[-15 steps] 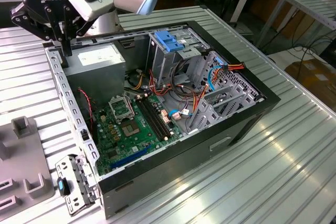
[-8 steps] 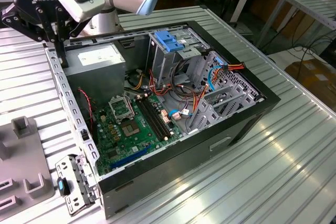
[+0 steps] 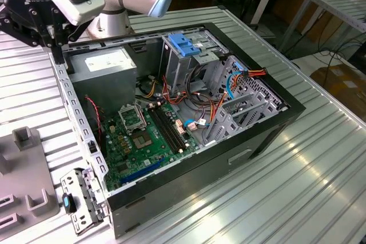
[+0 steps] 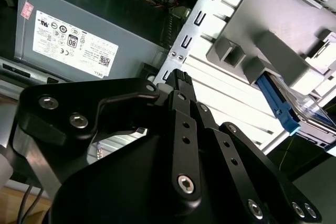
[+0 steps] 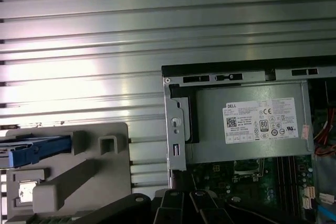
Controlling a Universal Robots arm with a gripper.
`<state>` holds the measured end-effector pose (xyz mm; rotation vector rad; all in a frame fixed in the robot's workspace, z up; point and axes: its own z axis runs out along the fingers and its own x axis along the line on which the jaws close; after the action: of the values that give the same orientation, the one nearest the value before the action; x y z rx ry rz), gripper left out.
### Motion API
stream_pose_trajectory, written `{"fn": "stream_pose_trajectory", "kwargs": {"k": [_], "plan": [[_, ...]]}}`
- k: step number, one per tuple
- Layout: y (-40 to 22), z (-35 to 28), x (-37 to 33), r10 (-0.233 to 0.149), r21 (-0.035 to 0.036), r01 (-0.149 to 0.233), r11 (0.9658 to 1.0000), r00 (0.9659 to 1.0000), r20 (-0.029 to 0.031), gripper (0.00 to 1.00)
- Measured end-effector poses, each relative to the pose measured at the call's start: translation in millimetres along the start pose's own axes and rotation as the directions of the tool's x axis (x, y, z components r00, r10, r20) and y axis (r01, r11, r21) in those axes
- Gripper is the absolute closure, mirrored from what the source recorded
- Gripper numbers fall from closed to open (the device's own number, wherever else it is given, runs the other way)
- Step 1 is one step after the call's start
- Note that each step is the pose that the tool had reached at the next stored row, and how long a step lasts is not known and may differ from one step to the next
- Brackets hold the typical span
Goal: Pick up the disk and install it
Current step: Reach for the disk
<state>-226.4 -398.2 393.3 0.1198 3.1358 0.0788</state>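
Note:
The disk (image 5: 39, 149) rests in a slot of a grey holder (image 5: 100, 182) on the ribbed table, beside the open computer case (image 3: 269, 135). Its blue carrier frame (image 4: 281, 107) shows along its edge. My gripper (image 3: 52, 38) hangs above the case's rear corner at the exterior view's upper left, beside the grey box with a white sticker (image 4: 73, 40). The black fingers (image 4: 181, 85) stand together, shut on nothing, a short way from the disk. The silver cage with a blue handle (image 3: 186, 44) stands inside the case at the back.
The case holds a green motherboard (image 3: 143, 135), bundles of coloured cables (image 3: 211, 112) and metal bay brackets (image 3: 246, 101). A loose metal bracket (image 3: 80, 198) lies by the case's front corner. Ribbed aluminium table (image 3: 297, 187) extends to the exterior view's right. Benches stand behind.

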Motion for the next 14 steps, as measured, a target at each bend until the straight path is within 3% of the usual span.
{"fn": "stream_pose_trajectory", "kwargs": {"k": [3, 14], "plan": [[-0.2, 0.0, 5.7, 0.000, -0.0001, 0.000, 1.0000, 1.0000, 0.0000, 0.89], [-0.7, 0.0, 13.6, 0.000, -0.0006, 0.000, 1.0000, 1.0000, -0.0001, 0.89]]}}
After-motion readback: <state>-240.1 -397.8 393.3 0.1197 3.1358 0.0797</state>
